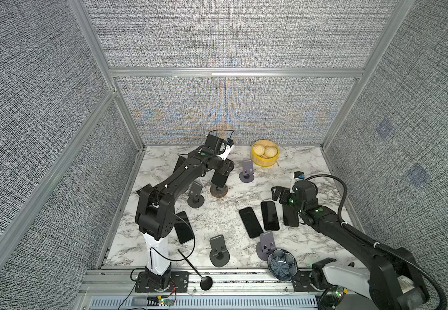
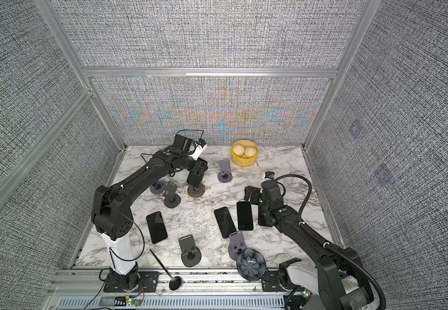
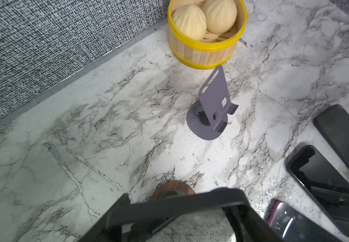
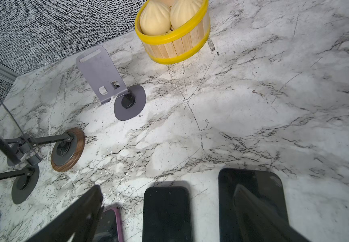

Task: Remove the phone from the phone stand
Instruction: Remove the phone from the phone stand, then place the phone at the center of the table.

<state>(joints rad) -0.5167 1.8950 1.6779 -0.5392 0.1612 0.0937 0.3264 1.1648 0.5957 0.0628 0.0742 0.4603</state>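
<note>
A black phone (image 1: 219, 179) leans upright on a phone stand with a round wood-rimmed base (image 1: 218, 192), left of the table's middle. My left gripper (image 1: 224, 169) reaches down over it from the left, jaws shut on the phone's two long edges. In the left wrist view the phone's top edge (image 3: 190, 200) spans between the fingers (image 3: 118, 211), with the wood base (image 3: 174, 186) beyond it. My right gripper (image 1: 277, 194) hovers open over flat phones on the right; in the right wrist view one black phone (image 4: 167, 213) lies under the gap.
Several empty grey stands (image 1: 247, 173) (image 1: 196, 194) (image 1: 218, 251) (image 1: 265, 245) are scattered about. Three phones (image 1: 251, 221) lie flat at the right, another (image 1: 183, 226) by the left arm. A yellow steamer with buns (image 1: 264, 155) stands at the back. A dark bowl (image 1: 282, 264) and black spoon (image 1: 198, 271) lie in front.
</note>
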